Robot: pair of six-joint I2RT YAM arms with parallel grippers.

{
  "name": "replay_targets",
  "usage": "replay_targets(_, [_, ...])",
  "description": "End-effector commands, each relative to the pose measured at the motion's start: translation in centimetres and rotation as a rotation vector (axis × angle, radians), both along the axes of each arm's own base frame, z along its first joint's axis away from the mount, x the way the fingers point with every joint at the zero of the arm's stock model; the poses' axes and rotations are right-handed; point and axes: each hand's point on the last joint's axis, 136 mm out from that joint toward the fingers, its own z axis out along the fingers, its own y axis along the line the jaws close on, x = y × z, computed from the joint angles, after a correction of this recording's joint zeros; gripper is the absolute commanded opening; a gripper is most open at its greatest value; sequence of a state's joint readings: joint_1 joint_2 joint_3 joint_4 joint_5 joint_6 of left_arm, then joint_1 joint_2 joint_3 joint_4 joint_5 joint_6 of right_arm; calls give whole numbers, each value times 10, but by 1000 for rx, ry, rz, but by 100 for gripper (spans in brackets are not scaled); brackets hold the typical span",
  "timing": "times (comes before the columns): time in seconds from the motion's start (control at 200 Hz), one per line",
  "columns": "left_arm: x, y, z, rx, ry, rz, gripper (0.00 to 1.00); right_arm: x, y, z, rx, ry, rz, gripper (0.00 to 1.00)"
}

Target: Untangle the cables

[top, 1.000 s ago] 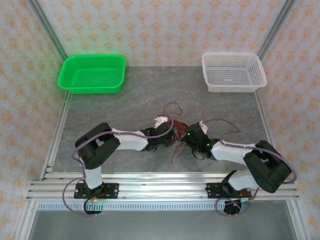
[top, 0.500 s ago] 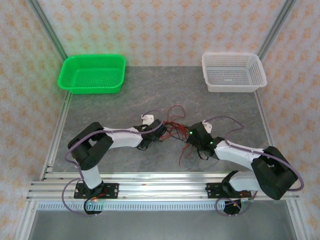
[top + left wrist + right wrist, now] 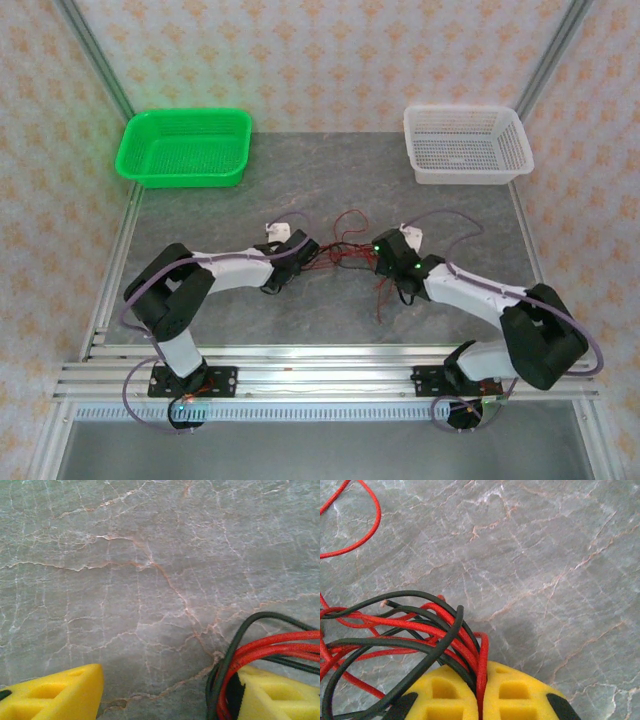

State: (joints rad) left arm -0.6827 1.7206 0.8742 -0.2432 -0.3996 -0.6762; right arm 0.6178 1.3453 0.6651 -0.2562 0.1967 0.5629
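The cables (image 3: 343, 250) are thin red and black wires strung across the middle of the grey table between my two grippers, with red strands trailing down to about (image 3: 380, 298). My right gripper (image 3: 481, 690) is shut on the cables (image 3: 420, 625): a red strand runs down the seam between its yellow fingers (image 3: 525, 695), and the other loops fan out to the left. My left gripper (image 3: 167, 700) is open, its yellow fingers (image 3: 50, 695) far apart. Red and black cables (image 3: 240, 657) loop against the inner side of its right finger. From above, the left gripper (image 3: 303, 250) and right gripper (image 3: 376, 248) face each other.
A green basket (image 3: 180, 178) stands at the back left and a white basket (image 3: 465, 176) at the back right. The grey marble table (image 3: 220, 215) runs between them. An aluminium rail (image 3: 320, 375) lines the near edge.
The left gripper has pulled back to the left and away from the bases. The right gripper moved up the table. The cable bundle is now stretched wider between them.
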Motion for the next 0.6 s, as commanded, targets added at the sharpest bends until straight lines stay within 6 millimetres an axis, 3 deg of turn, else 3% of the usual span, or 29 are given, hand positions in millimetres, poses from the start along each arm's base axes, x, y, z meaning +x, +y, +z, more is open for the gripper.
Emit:
replay_targets(0.0, [-4, 41, 8, 152, 12, 49, 67, 2, -44, 2, -234, 12, -78, 7])
replay_targets(0.23, [8, 56, 37, 182, -38, 61, 68, 6, -56, -9, -361, 60, -87, 12])
replay_targets(0.445, [13, 49, 48, 141, -64, 35, 69, 11, -45, -16, -346, 97, -46, 37])
replay_targets(0.596, [14, 39, 52, 83, -75, 7, 70, 15, -26, 6, -220, 59, -6, 50])
